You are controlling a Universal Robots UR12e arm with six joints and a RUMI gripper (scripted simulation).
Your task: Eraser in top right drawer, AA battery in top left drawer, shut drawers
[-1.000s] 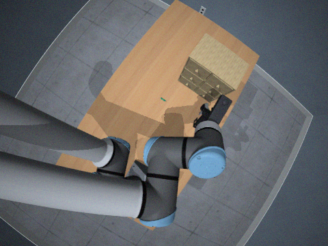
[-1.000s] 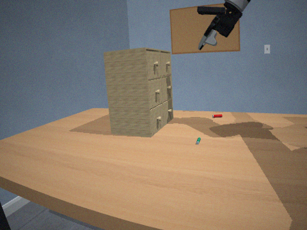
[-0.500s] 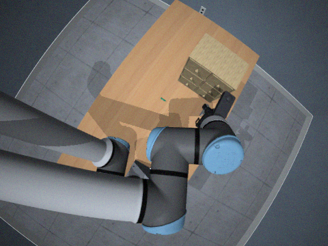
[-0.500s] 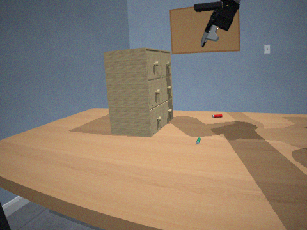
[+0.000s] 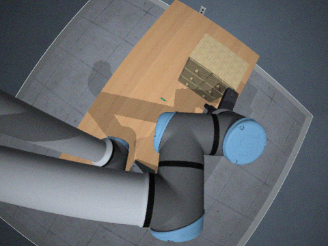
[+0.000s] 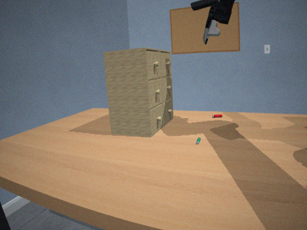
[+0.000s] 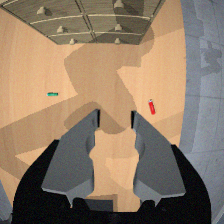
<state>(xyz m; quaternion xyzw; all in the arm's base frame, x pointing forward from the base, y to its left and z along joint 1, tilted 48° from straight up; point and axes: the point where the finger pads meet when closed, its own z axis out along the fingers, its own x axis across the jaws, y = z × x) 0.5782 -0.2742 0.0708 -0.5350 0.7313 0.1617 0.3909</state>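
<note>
The glossy dark-grey and silver arm (image 5: pixel 181 143), with tubular links, black seam rings and round sky-blue joint caps, carries a faintly embossed emblem.

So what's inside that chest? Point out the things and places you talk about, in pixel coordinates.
No view shows inside: every drawer of the chest (image 5: pixel 219 58) (image 6: pixel 128 92) (image 7: pixel 95 22) looks shut, so the fronts hide any contents.

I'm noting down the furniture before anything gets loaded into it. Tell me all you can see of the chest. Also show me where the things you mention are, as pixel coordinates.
The chest (image 5: pixel 222 55) (image 6: pixel 128 92) (image 7: pixel 97 21) stands upright on the table, tan and wood-grained, with a plain top and side. Its front has six drawers, two columns of three, each with a small pale knob. All look shut. Nothing rests on it, and the gripper is clear of it.
</note>
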